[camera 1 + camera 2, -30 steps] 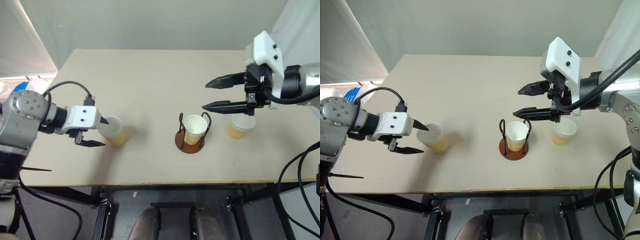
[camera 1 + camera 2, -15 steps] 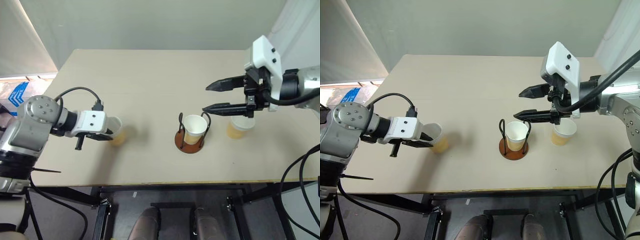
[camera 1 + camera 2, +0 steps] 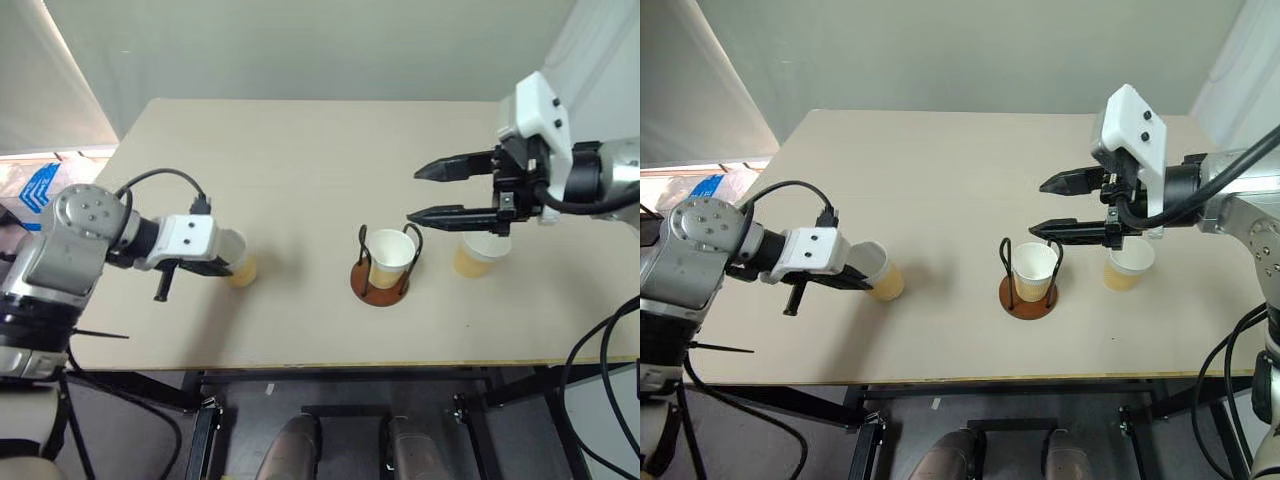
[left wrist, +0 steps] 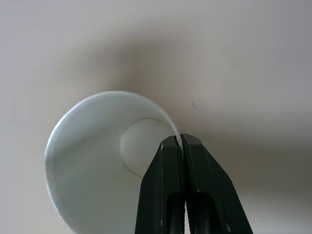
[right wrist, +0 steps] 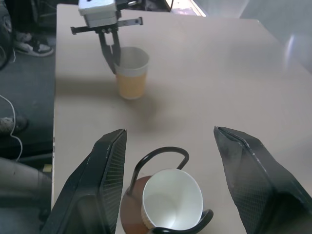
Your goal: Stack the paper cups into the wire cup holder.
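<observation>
Left wrist view is giving you what the head views are not: the left end effector (image 4: 181, 141) is pinching the rim wall of a paper cup (image 4: 92, 161), one finger inside, one outside, jaws squeezed right down on the paper, and you are looking straight into the white interior to the round bottom. In the left eye view that same cup (image 3: 238, 262) is sitting at about 9 o'clock on the worktop (image 3: 300, 160), its long axis leaning, mouth tipped toward the left end effector (image 3: 226, 266).

Right wrist view is showing you the right end effector (image 5: 168, 139) with its fingers standing wide apart, gripping nothing, hovering over the wire cup holder (image 5: 163, 157). A second cup (image 5: 170, 204) is standing upright inside the holder, mouth up.

In the left eye view the holder (image 3: 382, 265) is sitting near centre, toward 5 o'clock, and a third cup (image 3: 479, 252) is standing upright just beside it at 3 o'clock, under the right end effector (image 3: 415, 193).
</observation>
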